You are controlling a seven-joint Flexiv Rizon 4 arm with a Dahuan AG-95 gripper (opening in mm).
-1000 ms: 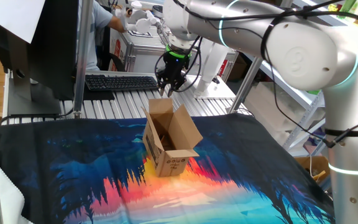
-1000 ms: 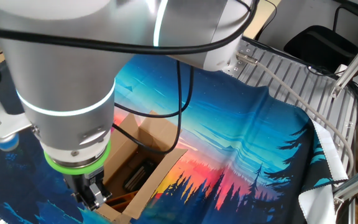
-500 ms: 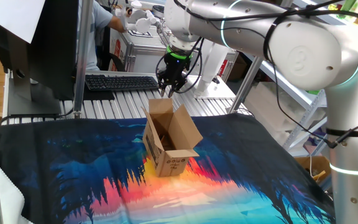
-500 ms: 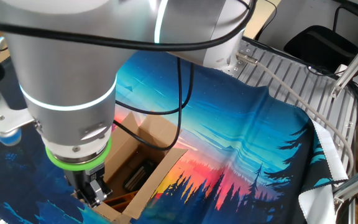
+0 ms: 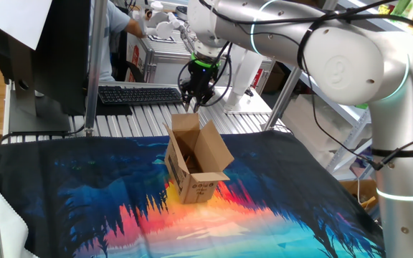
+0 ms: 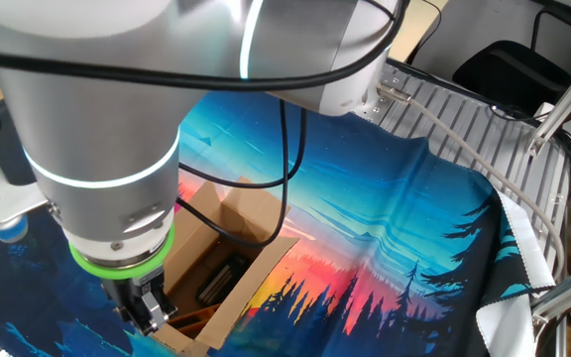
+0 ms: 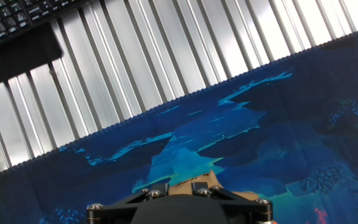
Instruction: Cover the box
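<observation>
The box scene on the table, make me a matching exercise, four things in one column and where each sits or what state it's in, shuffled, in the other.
Things:
1. box
2. end effector
3. keyboard
4. cloth

Places or states:
A. spread flat, printed with a sunset over dark trees
B. on the ribbed metal surface beyond the cloth's far edge
C. standing on the cloth, top flaps open
D. pointing down above the box's raised far flap

Pairs: 1-C, 2-D, 3-B, 4-A
</observation>
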